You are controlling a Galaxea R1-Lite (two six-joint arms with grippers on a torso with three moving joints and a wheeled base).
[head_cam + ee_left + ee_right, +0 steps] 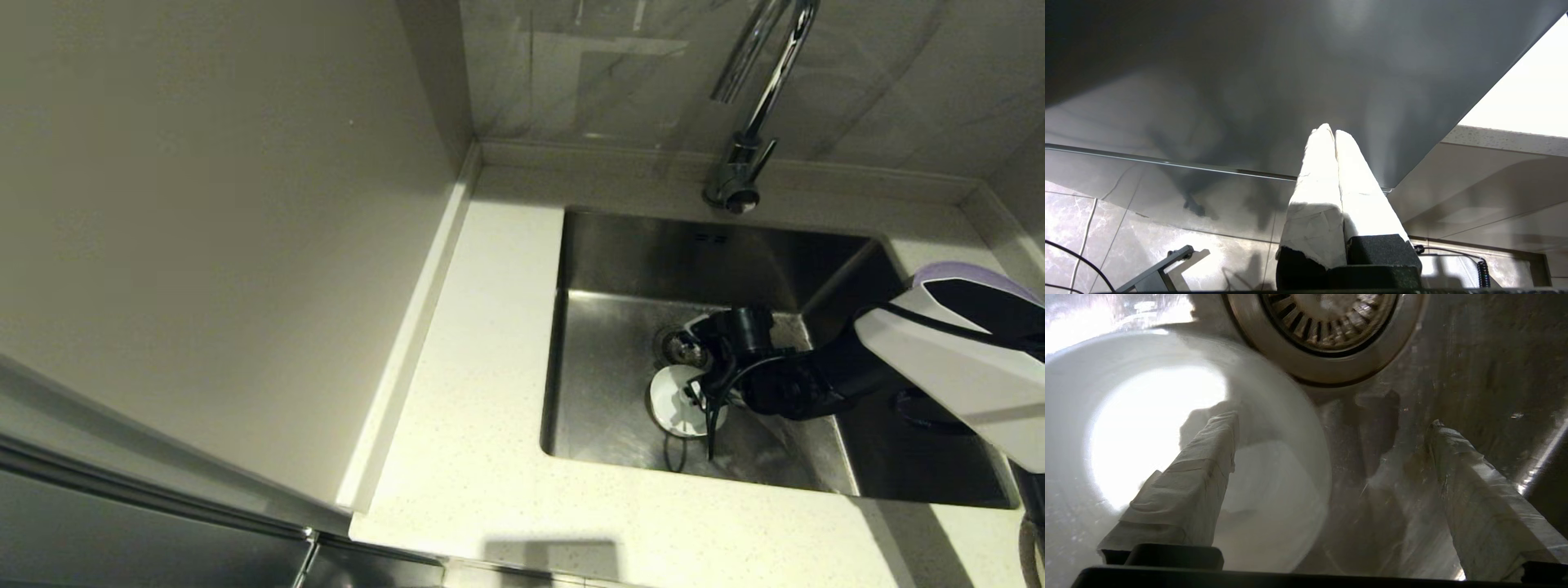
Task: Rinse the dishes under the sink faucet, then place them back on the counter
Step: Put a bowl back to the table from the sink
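The small white bowl sits on the floor of the steel sink, just in front of the round drain. My right gripper reaches down into the basin and stands open. One finger is inside the bowl, the other is outside it above the sink floor, and the bowl's rim lies between them. A lilac plate edge shows on the counter behind my right arm. The cream plate is out of view. The chrome faucet stands at the back. No water shows running.
The speckled counter frames the basin, with a broad strip to its left along a side wall. My left gripper is parked above counter height, shut and holding nothing, pointing at a dark cabinet front.
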